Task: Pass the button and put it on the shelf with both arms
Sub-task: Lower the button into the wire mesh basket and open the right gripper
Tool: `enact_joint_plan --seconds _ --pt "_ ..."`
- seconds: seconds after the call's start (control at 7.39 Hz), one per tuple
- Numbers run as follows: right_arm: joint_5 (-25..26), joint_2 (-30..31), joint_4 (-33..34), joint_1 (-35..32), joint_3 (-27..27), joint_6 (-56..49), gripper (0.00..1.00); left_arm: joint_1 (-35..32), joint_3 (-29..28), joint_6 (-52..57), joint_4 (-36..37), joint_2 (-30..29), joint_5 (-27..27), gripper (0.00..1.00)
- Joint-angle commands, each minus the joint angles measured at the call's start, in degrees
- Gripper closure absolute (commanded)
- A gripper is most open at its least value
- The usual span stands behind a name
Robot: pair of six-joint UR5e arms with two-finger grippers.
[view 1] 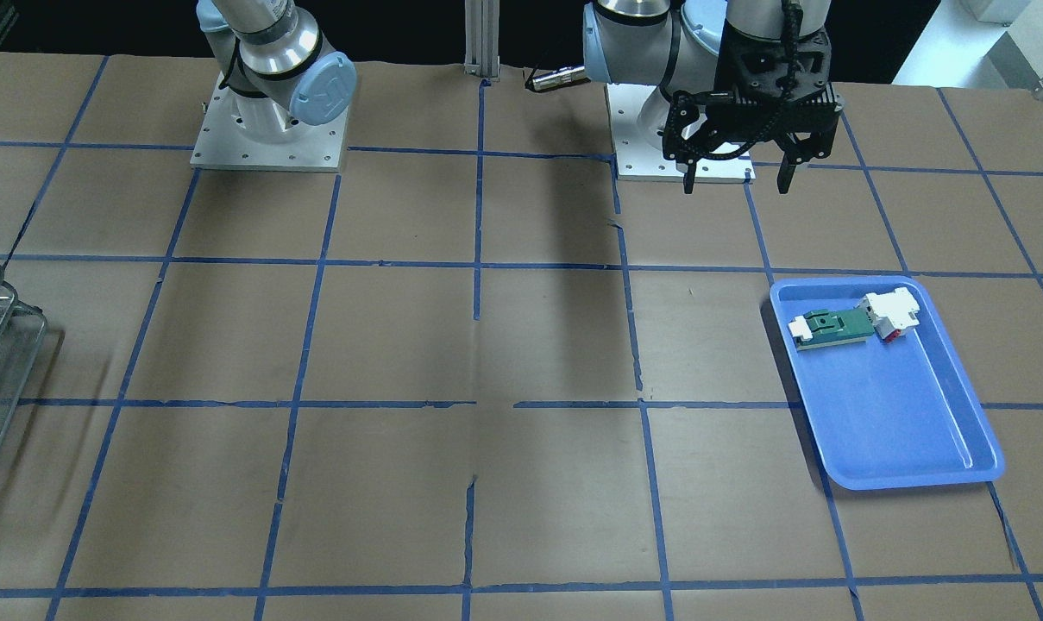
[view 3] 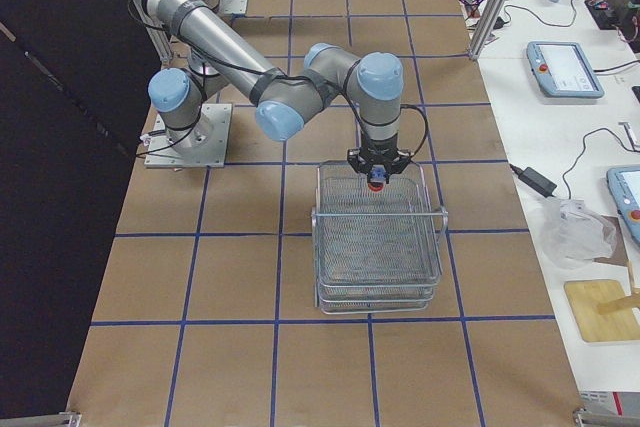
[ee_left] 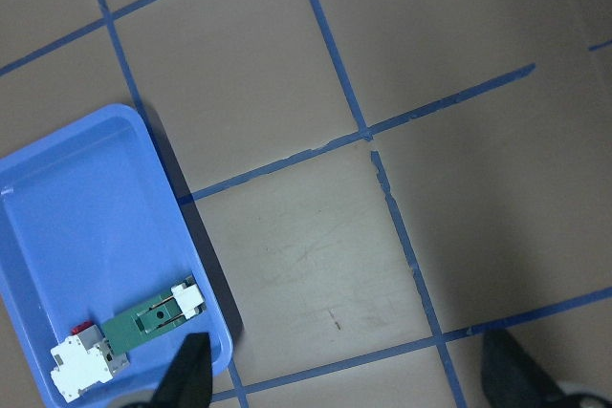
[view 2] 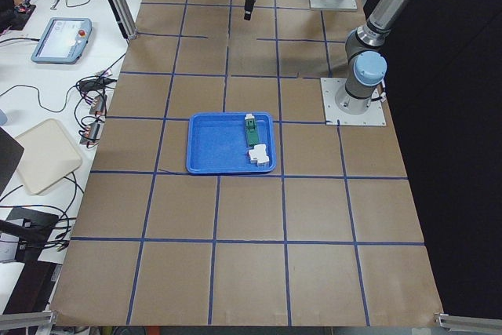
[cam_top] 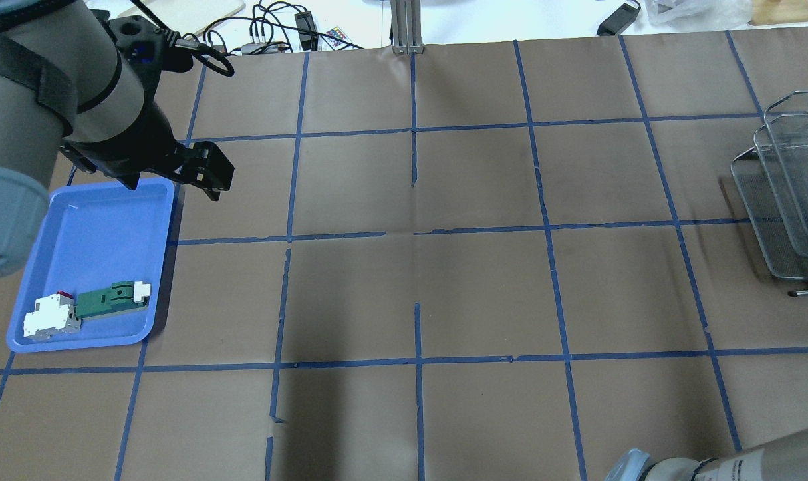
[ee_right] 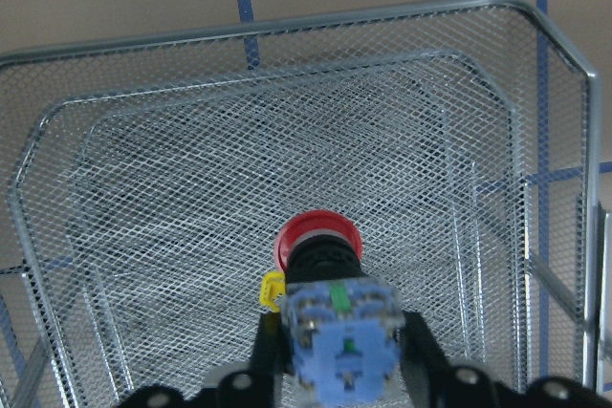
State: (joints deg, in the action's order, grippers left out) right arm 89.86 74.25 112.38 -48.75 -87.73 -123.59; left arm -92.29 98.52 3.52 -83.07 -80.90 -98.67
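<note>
The button (ee_right: 316,239), with red cap, black collar and bluish block, is clamped in my right gripper (ee_right: 340,355), cap pointing down. It hangs just above the mesh of the top tray of the silver wire shelf (ee_right: 287,31). In the exterior right view the right gripper (view 3: 377,177) holds the button (view 3: 377,185) over the shelf (view 3: 378,247) near its robot-side end. My left gripper (view 1: 736,183) is open and empty, raised above the table near its base and beside the blue tray's far end (cam_top: 205,175).
A blue plastic tray (view 1: 905,423) lies on the left arm's side, holding a green-and-white flat component (view 1: 834,329) and a white block (view 1: 892,309). The tray also shows in the left wrist view (ee_left: 67,226). Brown paper with blue tape lines covers the table.
</note>
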Motion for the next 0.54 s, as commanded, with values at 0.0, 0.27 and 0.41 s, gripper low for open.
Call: enact_joint_plan --seconds 0.0,0.27,0.41 --pt "0.32 -0.33 0.21 0.15 0.10 0.37 0.00 1.93 -1.22 -1.77 -3.49 -0.75 5.46 0.00" --pt "0.41 -0.25 0.12 0.15 0.10 0.37 0.00 2.99 -3.93 -2.98 -1.05 -4.51 7.26 0.00" --pt "0.41 -0.07 0.12 0.15 0.02 0.37 0.00 2.91 -4.99 -6.65 1.48 -6.36 11.18 0.00"
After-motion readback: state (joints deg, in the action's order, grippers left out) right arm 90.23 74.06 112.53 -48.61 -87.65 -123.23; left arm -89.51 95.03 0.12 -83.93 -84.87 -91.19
